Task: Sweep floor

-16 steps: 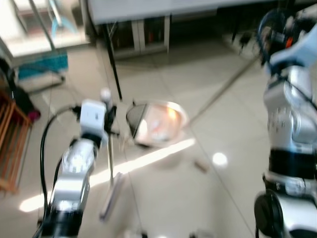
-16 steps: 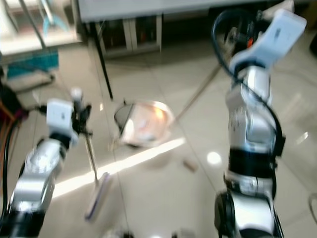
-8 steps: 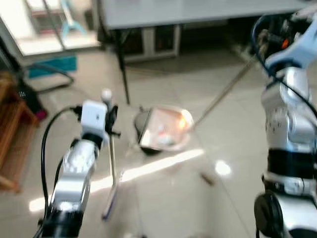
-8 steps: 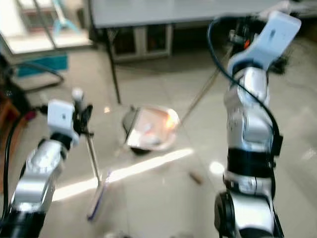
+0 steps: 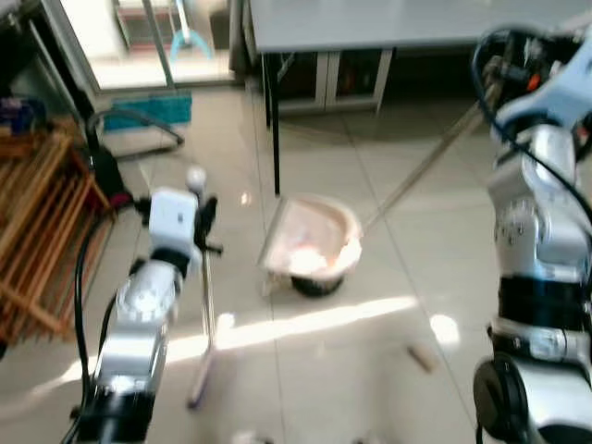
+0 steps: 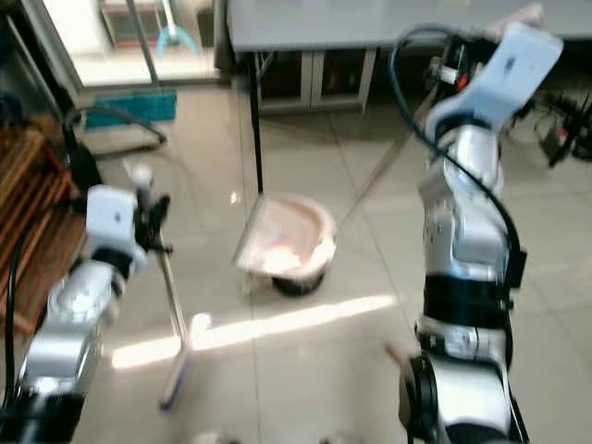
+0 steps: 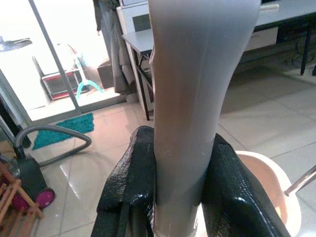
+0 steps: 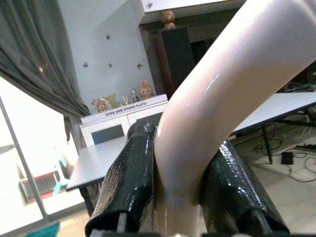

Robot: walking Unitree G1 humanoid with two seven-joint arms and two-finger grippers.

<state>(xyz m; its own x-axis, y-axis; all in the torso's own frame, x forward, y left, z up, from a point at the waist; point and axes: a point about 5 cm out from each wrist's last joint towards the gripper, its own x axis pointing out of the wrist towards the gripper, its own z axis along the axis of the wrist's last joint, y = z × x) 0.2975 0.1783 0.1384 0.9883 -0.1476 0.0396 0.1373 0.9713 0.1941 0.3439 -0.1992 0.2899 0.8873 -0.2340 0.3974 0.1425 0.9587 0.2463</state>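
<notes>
Floor (image 5: 370, 361): pale glossy tiles with a bright streak of sunlight running across the lower middle of the head views and a round glare spot at lower right.
Room: a grey bench (image 5: 388, 20) stands along the top of the frame with cabinets under it; a sliding glass door is at upper left, with a teal mat (image 5: 148, 109) and a grey vacuum hose (image 5: 139, 125) on the floor before it; a wooden rack (image 5: 42, 231) leans at the left edge.
Left hand (image 7: 177, 197): at centre left of the head views, its two black fingers (image 7: 131, 177) clamped on the grey broom handle (image 7: 190, 89).
Broom (image 5: 207, 314): the thin handle runs down from the left hand to the broom head on the tiles at lower left of centre, which is blurred.
Right hand (image 8: 175, 197): at the upper right, its fingers closed around the pale dustpan handle (image 8: 222, 94).
Dustpan (image 5: 310, 242): a pinkish pan held above the floor in the middle of the frame, just below the bench leg; its long rod rises slanting to the upper right.
Debris (image 5: 421, 356): one small brownish piece on the tiles at lower right, near the right arm.
Hard to make out: the head views are soft; what lies inside the pan cannot be told, nor the dark shape under its front edge. The rod's top end is hidden behind the right arm's cables.
</notes>
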